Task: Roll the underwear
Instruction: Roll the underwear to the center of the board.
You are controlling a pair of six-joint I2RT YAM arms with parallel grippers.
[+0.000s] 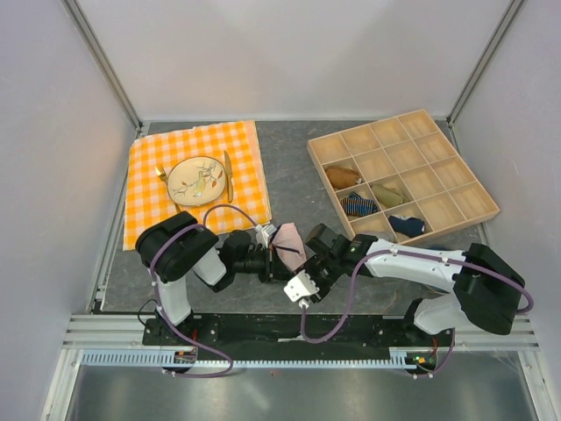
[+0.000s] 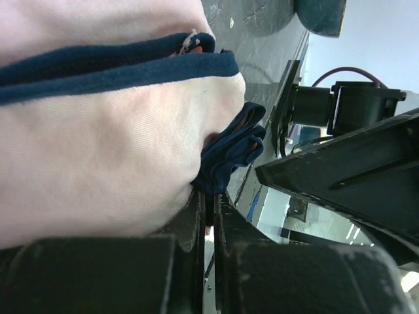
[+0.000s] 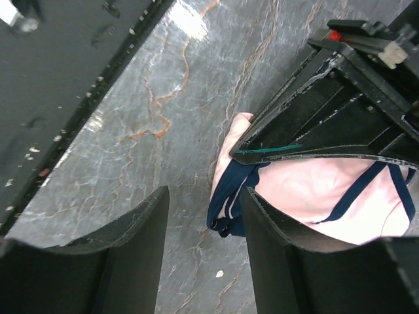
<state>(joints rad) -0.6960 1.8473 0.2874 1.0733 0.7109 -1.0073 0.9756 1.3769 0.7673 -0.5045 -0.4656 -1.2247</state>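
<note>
The underwear is a pale pink bundle with navy edging, lying on the grey table between the two arms near the front. In the left wrist view its fabric fills the upper left of the frame. My left gripper is shut on its bunched navy edge. Seen from above, the left gripper reaches in from the left. My right gripper comes from the right and stands open. In the right wrist view the right gripper hangs over the table, and its right finger lies against the underwear.
A wooden compartment tray at the back right holds brown, striped, olive and navy rolled garments. An orange checked cloth at the back left carries a plate with cutlery beside it.
</note>
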